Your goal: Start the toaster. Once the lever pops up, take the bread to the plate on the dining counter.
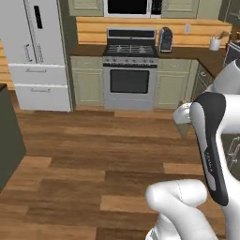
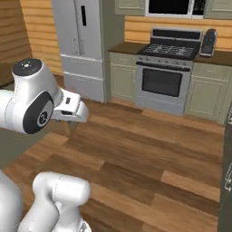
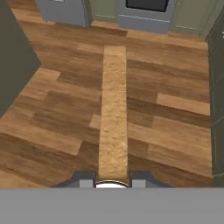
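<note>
Bread [image 3: 113, 113] — one tan slice with a grainy, crumbly surface, seen edge-on as a long narrow strip in the hand view. Held upright between the two dark finger tips of the hand [image 3: 112, 177], it extends away over the wood-plank floor [image 3: 175, 109].

Base views behind the arm, both facing the stove [image 1: 130, 70]; hand view floorward.

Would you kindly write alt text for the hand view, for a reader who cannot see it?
The gripper holds the bread edge-on, so the tan slice runs up the middle of the picture above a wooden floor. A steel oven and pale green cabinets stand along the far wall.
</note>
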